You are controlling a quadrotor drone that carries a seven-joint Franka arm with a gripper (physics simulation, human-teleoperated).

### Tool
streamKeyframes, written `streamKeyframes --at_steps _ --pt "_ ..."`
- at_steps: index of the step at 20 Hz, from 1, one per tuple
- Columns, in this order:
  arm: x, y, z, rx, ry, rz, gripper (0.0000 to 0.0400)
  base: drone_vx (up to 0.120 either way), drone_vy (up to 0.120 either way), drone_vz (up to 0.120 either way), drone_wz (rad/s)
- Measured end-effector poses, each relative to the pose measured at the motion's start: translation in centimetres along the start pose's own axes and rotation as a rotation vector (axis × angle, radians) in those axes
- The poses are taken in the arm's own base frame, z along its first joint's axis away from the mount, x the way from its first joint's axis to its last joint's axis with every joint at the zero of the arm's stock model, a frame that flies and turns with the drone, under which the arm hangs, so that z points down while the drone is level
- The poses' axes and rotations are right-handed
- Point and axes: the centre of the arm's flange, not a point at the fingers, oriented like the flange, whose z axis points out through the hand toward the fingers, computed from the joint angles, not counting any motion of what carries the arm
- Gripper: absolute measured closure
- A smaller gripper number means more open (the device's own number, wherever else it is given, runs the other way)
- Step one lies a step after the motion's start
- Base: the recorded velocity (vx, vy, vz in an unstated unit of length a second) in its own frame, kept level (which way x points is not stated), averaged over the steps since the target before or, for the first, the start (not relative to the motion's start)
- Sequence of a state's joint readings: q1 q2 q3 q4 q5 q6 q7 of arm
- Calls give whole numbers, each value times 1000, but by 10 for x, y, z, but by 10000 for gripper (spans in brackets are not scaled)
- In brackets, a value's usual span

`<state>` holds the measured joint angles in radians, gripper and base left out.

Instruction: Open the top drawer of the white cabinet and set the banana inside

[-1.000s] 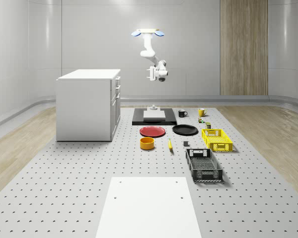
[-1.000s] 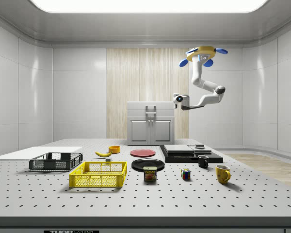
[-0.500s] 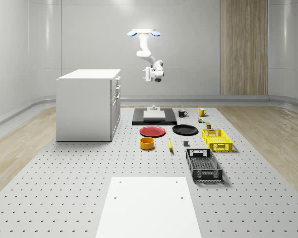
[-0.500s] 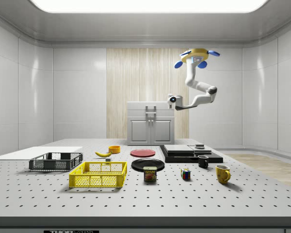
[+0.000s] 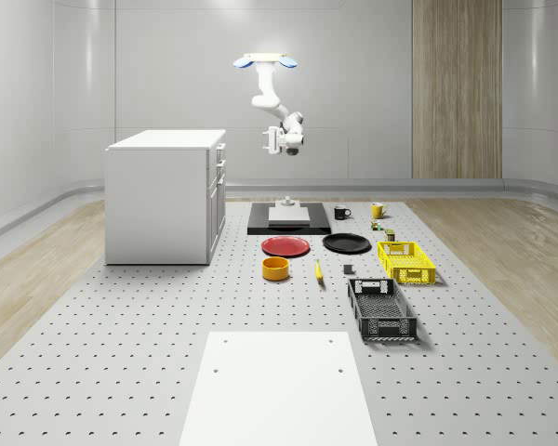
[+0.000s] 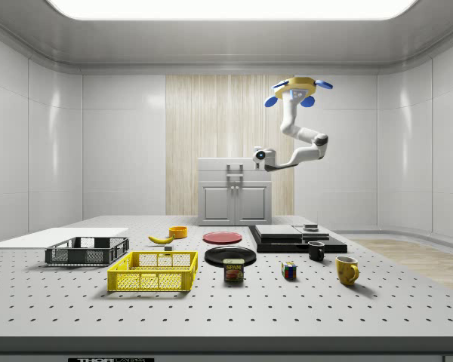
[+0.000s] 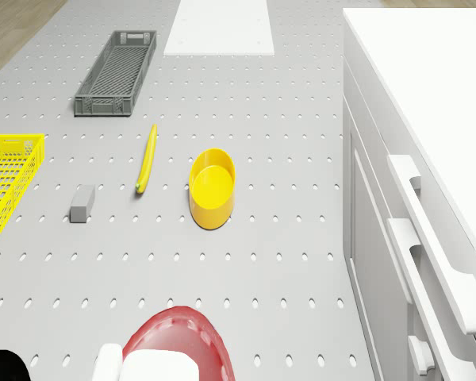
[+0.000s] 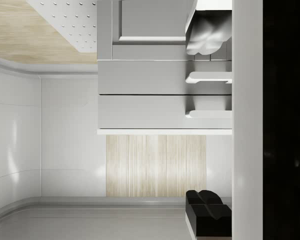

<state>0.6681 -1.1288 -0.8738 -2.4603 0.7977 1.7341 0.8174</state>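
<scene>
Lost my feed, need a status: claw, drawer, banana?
Drone hovering beside white cabinet, claw level with top drawer, apart. Drawer shut. Banana on table by yellow bowl. Nothing between.

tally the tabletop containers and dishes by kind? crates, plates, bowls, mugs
Crates: 2, yellow crate and grey crate
Plates: 2, red plate and black plate
Bowls: 1, yellow bowl
Mugs: 2, black mug and yellow mug
Total: 7
</scene>
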Motion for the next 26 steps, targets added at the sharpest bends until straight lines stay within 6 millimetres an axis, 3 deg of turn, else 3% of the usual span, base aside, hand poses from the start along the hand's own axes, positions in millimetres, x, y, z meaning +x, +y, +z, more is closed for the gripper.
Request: streamKeyframes --at_steps 7,20,26 --pt "0 0 0 0 0 0 0 120 -80 0 0" --pt "0 0 0 0 0 0 0 120 0 0 0" --pt "0 0 15 0 0 0 0 7 0 0 0"
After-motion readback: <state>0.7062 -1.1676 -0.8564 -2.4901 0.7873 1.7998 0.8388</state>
